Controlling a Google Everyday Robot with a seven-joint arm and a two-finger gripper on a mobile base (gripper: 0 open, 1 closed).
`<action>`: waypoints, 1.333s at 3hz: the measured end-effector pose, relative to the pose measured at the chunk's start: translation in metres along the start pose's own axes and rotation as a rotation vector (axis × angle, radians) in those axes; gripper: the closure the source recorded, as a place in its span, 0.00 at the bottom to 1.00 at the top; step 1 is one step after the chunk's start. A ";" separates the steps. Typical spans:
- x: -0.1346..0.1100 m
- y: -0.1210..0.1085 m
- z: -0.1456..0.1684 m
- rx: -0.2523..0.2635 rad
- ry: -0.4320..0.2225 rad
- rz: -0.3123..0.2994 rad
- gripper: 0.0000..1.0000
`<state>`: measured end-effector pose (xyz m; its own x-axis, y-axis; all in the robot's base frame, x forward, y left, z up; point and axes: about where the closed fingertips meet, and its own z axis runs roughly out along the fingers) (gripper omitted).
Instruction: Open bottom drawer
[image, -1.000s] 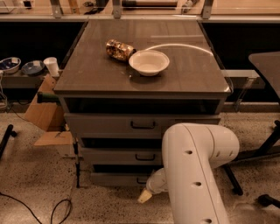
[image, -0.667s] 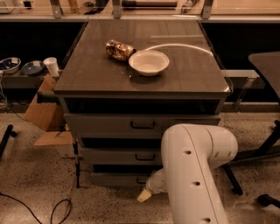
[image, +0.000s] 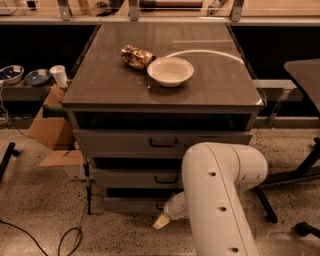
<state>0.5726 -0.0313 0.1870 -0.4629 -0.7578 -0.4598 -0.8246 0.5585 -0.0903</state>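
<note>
The grey cabinet has three drawers stacked under its top. The bottom drawer (image: 131, 204) is the lowest and narrowest, just above the floor. Its black handle is mostly hidden behind my arm. The middle drawer (image: 132, 177) and the wide top drawer (image: 120, 142) sit above it, each with a black handle. My white arm (image: 217, 195) reaches in from the lower right. My gripper (image: 161, 221) shows only as a cream tip, low at the bottom drawer's front, just below its handle area.
A white bowl (image: 170, 71) and a patterned can lie on the cabinet top (image: 100, 87). A cardboard box (image: 47, 130) stands at the left, with cables (image: 65, 242) on the floor. A black chair base (image: 267, 207) is at the right.
</note>
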 end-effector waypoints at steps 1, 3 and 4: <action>-0.004 0.004 0.008 -0.035 0.003 -0.042 0.00; 0.014 0.016 0.015 -0.137 0.054 -0.114 0.00; 0.026 0.020 0.010 -0.158 0.079 -0.129 0.00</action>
<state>0.5473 -0.0368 0.1645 -0.3697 -0.8471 -0.3819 -0.9163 0.4005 -0.0012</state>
